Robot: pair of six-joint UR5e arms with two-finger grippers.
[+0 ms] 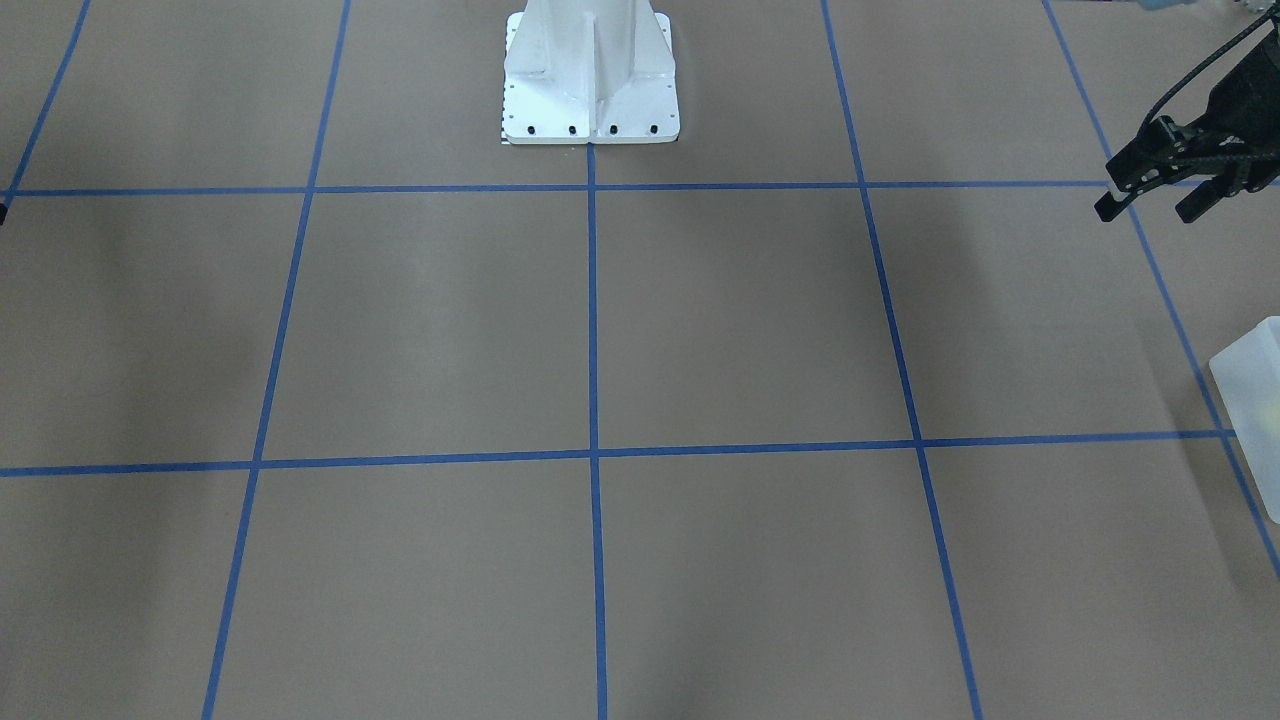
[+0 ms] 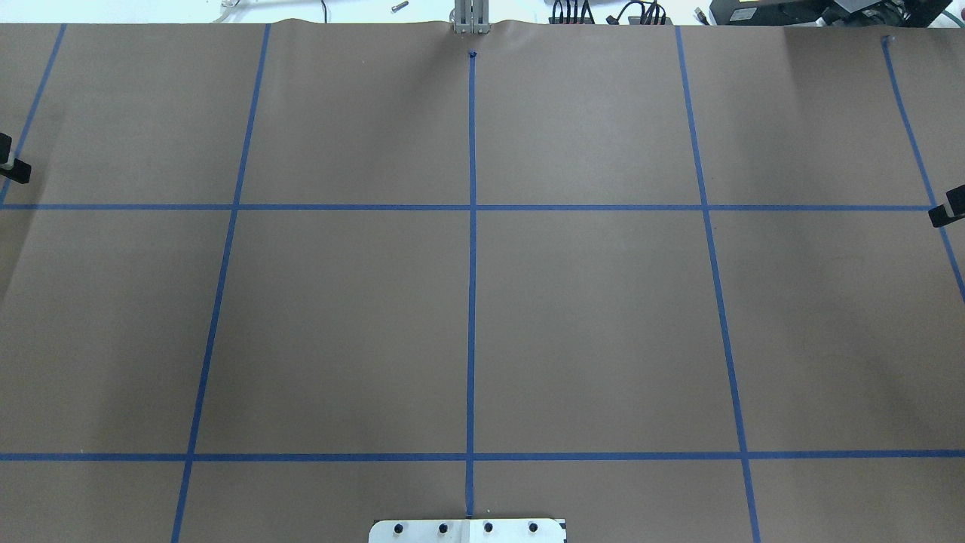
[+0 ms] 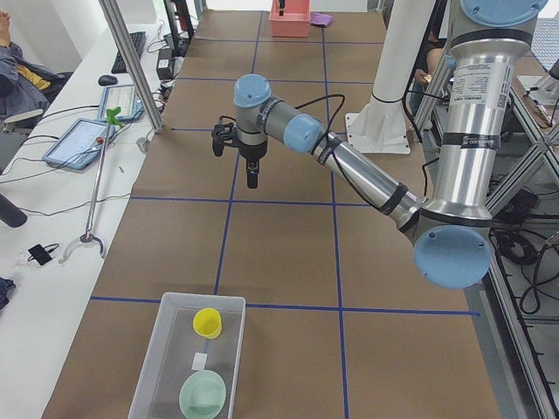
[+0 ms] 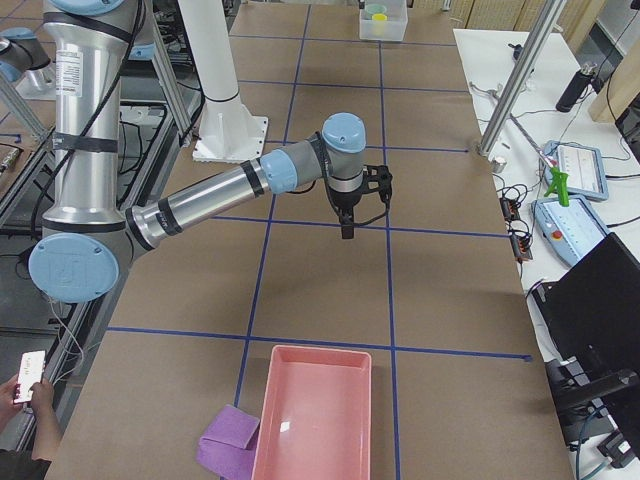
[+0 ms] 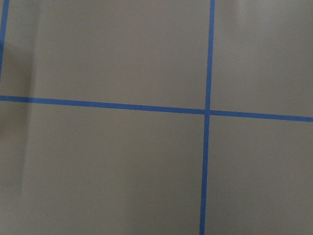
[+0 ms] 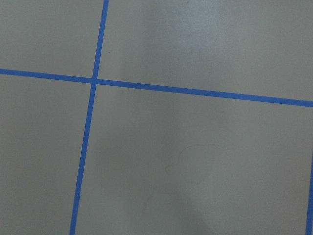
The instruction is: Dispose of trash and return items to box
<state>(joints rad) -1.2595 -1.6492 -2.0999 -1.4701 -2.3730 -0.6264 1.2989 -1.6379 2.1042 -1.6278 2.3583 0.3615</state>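
The middle of the desk (image 2: 588, 324) lies bare, open to a pass from any side. The white pedestal (image 1: 590, 80) stands at the robot's edge. The box (image 3: 175, 345) sits at the left end, the pink tray (image 4: 315, 430) and purple cloth (image 4: 228, 440) at the right end.

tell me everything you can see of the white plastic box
The box is a milky, translucent plastic container, rectangular with rounded corners, with no lid on it. It stands flat on the brown paper-covered table at the end on the robot's left, its far end about at a blue tape line. Inside it are a yellow cup standing upright, a pale green bowl and a small white piece. No gripper touches it.
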